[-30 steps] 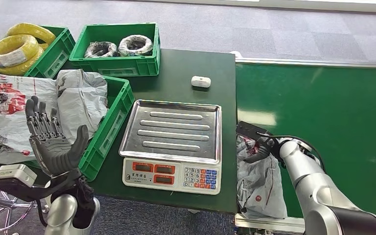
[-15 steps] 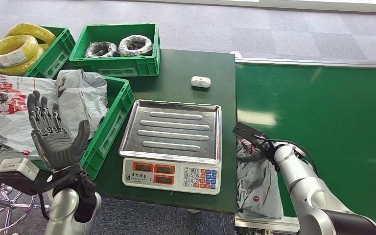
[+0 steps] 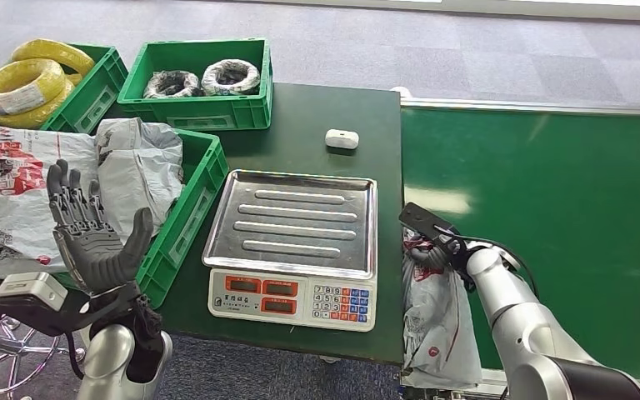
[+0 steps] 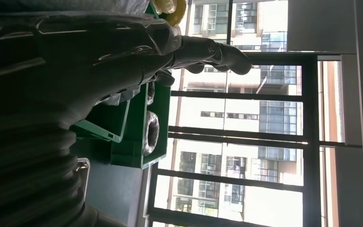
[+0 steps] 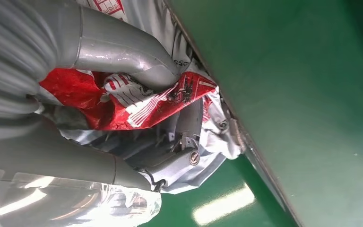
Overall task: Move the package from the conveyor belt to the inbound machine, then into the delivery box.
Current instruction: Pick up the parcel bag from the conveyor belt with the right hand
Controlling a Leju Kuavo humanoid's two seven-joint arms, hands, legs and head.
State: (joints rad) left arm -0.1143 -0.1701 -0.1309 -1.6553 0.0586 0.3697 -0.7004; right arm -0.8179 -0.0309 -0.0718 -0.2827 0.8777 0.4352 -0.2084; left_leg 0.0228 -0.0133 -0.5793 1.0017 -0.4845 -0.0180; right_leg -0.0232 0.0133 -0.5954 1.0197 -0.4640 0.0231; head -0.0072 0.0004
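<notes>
The belt (image 3: 550, 208) runs along the surface's (image 3: 317, 133) right edge. The scale (image 3: 296, 242), presumably the inbound machine, stands at the surface's front, just left of the bag (image 3: 437, 321). The bag lies lengthwise below the right hand (image 3: 435, 246), which grips its red-printed top over the belt's near-left corner. The left hand (image 3: 92, 237) is raised, fingers spread, holding nothing, well apart.

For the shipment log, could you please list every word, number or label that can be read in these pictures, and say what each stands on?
Digits "7 8 9", "4 5 6", "1 2 3", "0": partly readable on the scale keypad.
Small print above the scale's displays: too blurred to read.
Red and white printing on the package held by the right hand: not readable.
Red print on the bags in the green crate: too blurred.
</notes>
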